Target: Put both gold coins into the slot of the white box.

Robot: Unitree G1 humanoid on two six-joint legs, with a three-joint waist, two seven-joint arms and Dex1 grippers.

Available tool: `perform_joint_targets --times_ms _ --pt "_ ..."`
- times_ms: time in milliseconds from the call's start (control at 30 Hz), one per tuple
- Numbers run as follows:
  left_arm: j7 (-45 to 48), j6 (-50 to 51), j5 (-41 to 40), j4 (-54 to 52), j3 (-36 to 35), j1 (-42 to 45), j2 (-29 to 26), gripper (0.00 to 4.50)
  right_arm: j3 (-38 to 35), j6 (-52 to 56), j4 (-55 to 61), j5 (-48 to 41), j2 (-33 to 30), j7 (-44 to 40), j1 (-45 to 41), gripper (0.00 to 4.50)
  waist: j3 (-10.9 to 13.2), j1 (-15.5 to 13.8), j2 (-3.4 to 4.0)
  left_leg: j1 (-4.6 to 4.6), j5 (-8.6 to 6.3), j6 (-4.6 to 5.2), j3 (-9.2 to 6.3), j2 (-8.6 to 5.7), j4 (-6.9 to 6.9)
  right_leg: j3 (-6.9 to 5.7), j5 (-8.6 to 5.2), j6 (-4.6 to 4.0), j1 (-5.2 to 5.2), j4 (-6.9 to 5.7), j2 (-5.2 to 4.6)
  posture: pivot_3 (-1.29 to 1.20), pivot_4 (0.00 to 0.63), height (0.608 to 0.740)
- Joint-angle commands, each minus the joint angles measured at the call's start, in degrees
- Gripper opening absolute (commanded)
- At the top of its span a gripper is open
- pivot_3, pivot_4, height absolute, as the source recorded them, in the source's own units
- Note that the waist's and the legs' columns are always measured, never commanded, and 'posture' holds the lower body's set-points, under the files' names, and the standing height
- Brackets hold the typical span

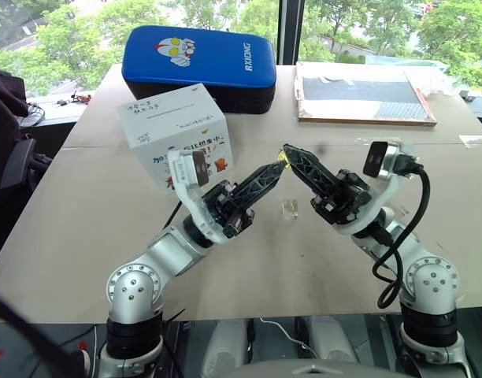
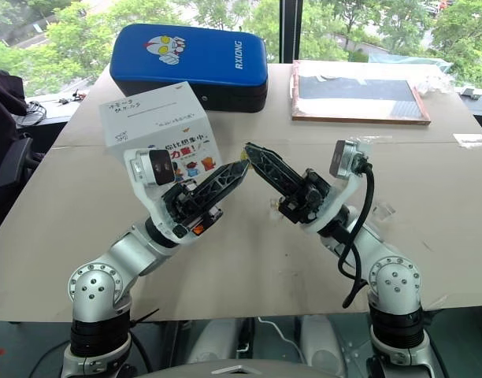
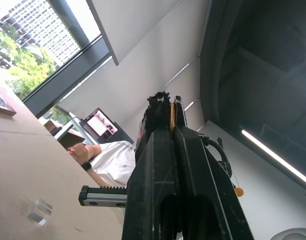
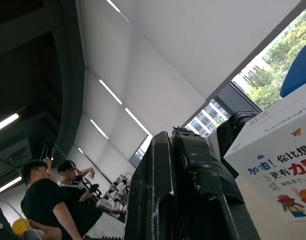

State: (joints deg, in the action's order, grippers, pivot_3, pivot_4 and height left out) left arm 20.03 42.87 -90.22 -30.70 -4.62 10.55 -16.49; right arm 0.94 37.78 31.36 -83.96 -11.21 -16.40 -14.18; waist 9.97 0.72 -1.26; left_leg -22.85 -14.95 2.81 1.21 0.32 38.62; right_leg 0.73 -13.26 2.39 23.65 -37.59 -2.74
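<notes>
Gold coin (image 1: pixel 281 163) – one visible, a yellow glint where the two gripper tips meet, raised above the desk's middle, just off the white box's near-right corner. In left wrist view the coin (image 3: pixel 171 116) sits edge-on, pinched between the left fingers (image 3: pixel 158 145), only its thin rim showing. Second coin: can't spot it.

Left gripper (image 1: pixel 279 168) – fingers clenched on the coin, pointing up and toward the robot's right. Right gripper (image 1: pixel 287 150) – fingers pressed together, pointing up and toward the robot's left; tip right by the coin and the left tip. Can't tell whether the right tip touches the coin.

White box (image 1: pixel 176 130) – stands on desk (image 1: pixel 107 228), left of centre, toward the far edge. Top face plain w/ handwriting; slot (image 1: pixel 168 112) is a thin dark line across that top face. Front face has cartoon kids and coloured characters. Left gripper's wrist overlaps the box's front in the head views.

Small clear plastic piece (image 1: pixel 290 208) – lies on desk, near centre, below and between the raised grippers.

Blue padded case (image 1: pixel 200 64) – behind the box, at the desk's far edge, cartoon hero on top. Flat framed board (image 1: pixel 361 93) – far-right part of desk. Seated person in white shirt (image 3: pixel 113 165) beyond the desk in left wrist view; two people (image 4: pixel 48 200) in right wrist view.
</notes>
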Motion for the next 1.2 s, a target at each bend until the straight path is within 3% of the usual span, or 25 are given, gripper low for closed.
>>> perform_joint_targets --times_ms 33,733,767,833,1000,1100,1200 --pt "0.23 -0.99 -1.63 -0.84 -0.09 0.45 -0.06 0.08 1.22 0.74 3.66 -0.17 -1.24 -1.73 0.42 0.0 0.0 0.0 0.0 0.0 0.0 0.0 0.0 0.0 0.0 0.0 0.0 0.0 0.0 0.01 0.0 0.0 0.15 0.74" --pt "-0.48 -1.37 -1.95 -0.58 0.07 0.65 -0.37 0.08 2.67 1.7 3.27 -0.87 -3.55 -1.21 -0.51 0.0 0.0 -0.01 0.0 -0.04 0.0 0.0 -0.01 0.01 -0.22 0.04 0.01 0.02 0.01 0.28 -0.01 0.0 0.15 0.74" --pt "-0.53 -1.37 -1.91 -0.53 0.07 0.68 -0.37 0.0 2.7 1.78 3.11 -0.89 -3.57 -1.12 -0.63 0.62 0.0 -0.01 0.0 -0.04 0.0 0.0 -0.01 0.01 -0.22 0.04 0.01 0.02 0.01 0.28 -0.01 0.0 0.15 0.74" --pt "-0.66 -1.42 -1.86 -0.58 0.12 0.65 -0.37 0.0 2.71 1.85 2.93 -0.87 -3.55 -1.06 -0.68 1.11 0.0 -0.01 0.0 -0.04 0.0 0.0 -0.01 0.01 -0.23 0.03 0.0 0.01 0.01 0.29 -0.02 0.0 0.15 0.74" --pt "-1.37 -2.0 -1.01 -0.66 -0.08 0.54 -0.87 0.0 0.19 -1.36 1.55 0.59 -1.44 1.36 -0.37 3.57 0.0 -0.02 0.0 -0.05 0.0 0.0 -0.04 0.02 -0.25 0.07 -0.01 -0.01 0.01 0.32 -0.02 0.0 0.15 0.74" --pt "-1.48 -3.03 0.42 -0.52 -2.44 0.77 -2.62 0.0 -4.15 -2.06 0.35 -2.02 -3.01 1.07 0.19 3.57 0.0 -0.14 0.0 -0.08 0.0 0.0 -0.04 0.02 -0.25 0.06 0.0 0.0 0.0 0.4 -0.02 0.0 0.15 0.74" --pt "0.65 -2.64 1.51 1.88 -7.73 4.13 -9.59 0.0 -6.92 0.14 0.42 0.66 -9.3 -3.84 2.23 3.57 0.02 -0.2 0.0 -0.13 0.0 0.0 -0.03 0.01 -0.25 0.0 -0.01 -0.02 0.0 0.48 -0.03 0.0 0.15 0.74"
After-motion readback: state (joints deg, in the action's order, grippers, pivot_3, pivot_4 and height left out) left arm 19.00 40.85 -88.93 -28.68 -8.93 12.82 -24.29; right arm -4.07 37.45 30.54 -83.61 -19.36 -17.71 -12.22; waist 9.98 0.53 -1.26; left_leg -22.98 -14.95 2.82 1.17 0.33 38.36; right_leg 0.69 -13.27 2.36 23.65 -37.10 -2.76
